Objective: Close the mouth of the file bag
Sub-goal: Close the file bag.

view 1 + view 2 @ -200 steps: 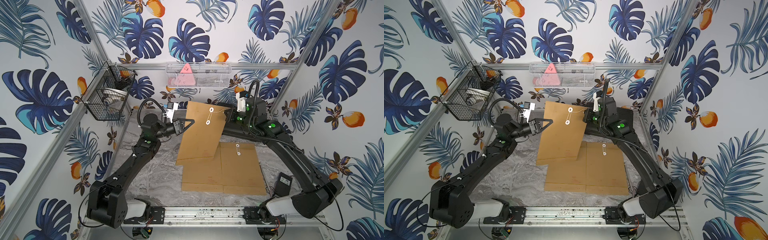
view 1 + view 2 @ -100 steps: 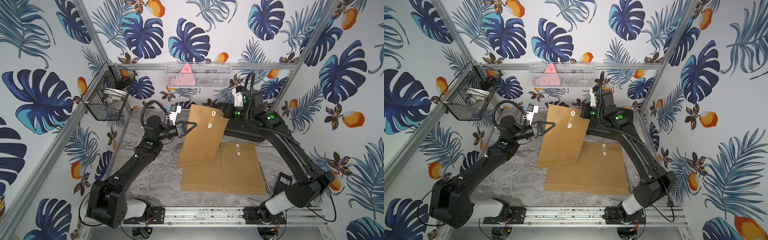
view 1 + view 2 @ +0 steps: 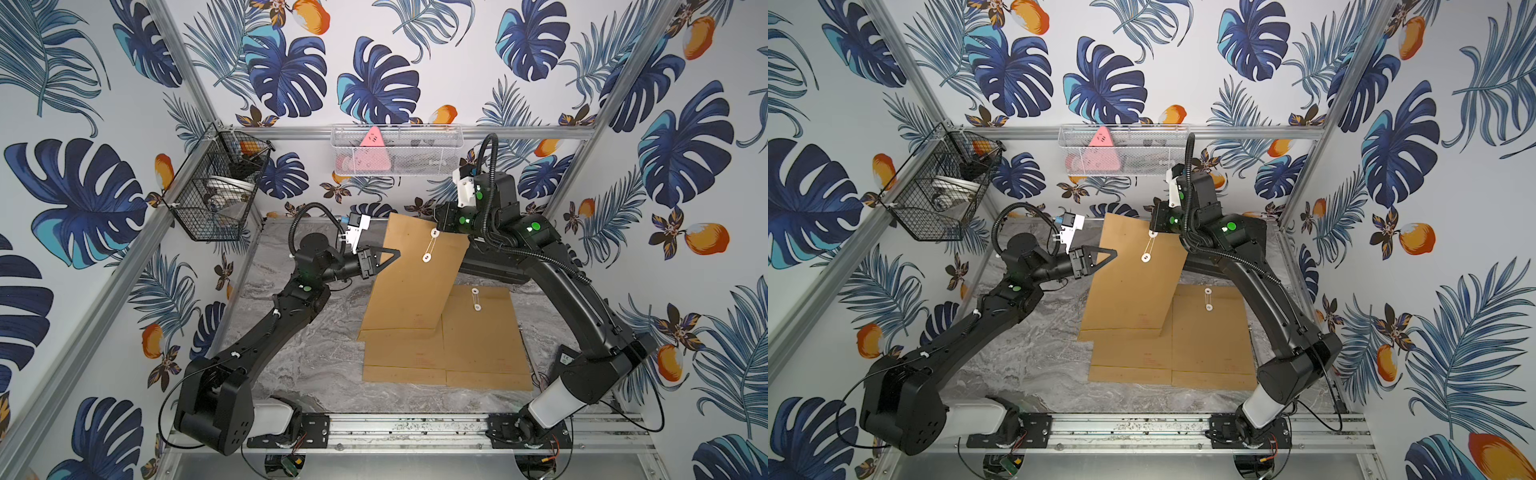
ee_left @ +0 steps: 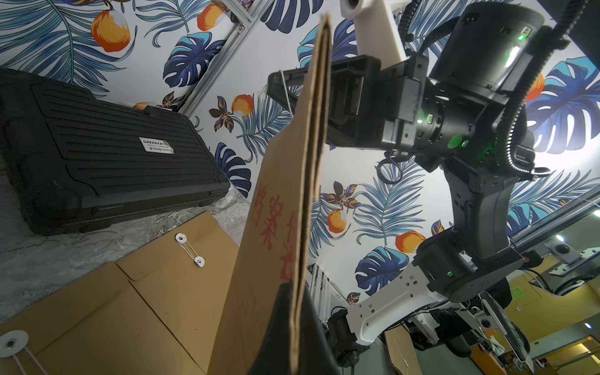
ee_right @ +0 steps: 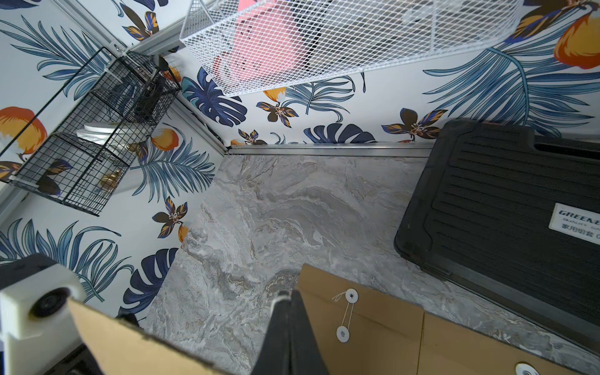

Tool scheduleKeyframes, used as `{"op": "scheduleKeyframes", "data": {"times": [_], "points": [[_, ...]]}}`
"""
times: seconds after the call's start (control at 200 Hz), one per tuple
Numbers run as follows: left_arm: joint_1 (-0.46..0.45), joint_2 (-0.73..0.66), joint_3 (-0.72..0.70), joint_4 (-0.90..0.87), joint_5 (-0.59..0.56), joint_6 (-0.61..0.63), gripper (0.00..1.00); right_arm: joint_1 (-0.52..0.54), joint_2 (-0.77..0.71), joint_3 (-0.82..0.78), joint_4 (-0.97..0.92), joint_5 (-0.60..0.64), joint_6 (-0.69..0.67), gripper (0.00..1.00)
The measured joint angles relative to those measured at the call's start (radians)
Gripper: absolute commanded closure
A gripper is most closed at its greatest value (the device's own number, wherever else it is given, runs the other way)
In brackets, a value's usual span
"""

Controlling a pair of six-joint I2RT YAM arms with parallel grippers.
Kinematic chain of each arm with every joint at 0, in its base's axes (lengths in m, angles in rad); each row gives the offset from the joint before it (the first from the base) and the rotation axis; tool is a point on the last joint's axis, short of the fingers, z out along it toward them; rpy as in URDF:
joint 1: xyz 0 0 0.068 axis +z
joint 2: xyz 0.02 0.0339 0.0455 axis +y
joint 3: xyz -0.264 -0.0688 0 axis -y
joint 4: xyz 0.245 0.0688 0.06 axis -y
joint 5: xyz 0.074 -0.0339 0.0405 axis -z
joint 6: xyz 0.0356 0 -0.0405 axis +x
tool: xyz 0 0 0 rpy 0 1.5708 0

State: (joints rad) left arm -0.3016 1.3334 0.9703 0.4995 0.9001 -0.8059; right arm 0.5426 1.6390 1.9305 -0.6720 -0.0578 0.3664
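A brown paper file bag [image 3: 411,286] [image 3: 1133,286] stands tilted above the table, its mouth end up, with two white discs [image 3: 427,257] joined by a thin string. My left gripper [image 3: 397,252] [image 3: 1115,252] [image 4: 297,287] is shut on the bag's side edge [image 4: 302,227]. At the upper disc, my right gripper [image 3: 437,227] [image 3: 1153,231] [image 5: 287,293] is shut, and the white string [image 5: 278,300] [image 4: 286,91] runs out from its tip. The bag's flap fold is hidden behind the right gripper.
More file bags [image 3: 482,332] [image 5: 373,324] lie flat and overlapping on the marble table [image 3: 307,357]. A black tool case [image 5: 503,211] [image 4: 97,146] lies at the back right. A black wire basket [image 3: 216,187] and a white mesh basket [image 3: 395,151] hang on the walls.
The held bag and my left gripper have shifted slightly right and toward the front. My right wrist has risen and turned at the upper disc. Both grippers stay shut.
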Motion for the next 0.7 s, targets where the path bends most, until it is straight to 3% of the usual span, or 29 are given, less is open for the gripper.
{"op": "scheduleKeyframes", "data": {"times": [0.45, 0.701], "points": [[-0.005, -0.005, 0.0, -0.024, -0.026, 0.018, 1.0, 0.047, 0.018, 0.023, -0.019, 0.029, -0.018, 1.0], [-0.005, -0.009, 0.019, -0.093, -0.058, 0.049, 1.0, 0.072, -0.03, -0.032, -0.035, 0.177, -0.069, 1.0]]}}
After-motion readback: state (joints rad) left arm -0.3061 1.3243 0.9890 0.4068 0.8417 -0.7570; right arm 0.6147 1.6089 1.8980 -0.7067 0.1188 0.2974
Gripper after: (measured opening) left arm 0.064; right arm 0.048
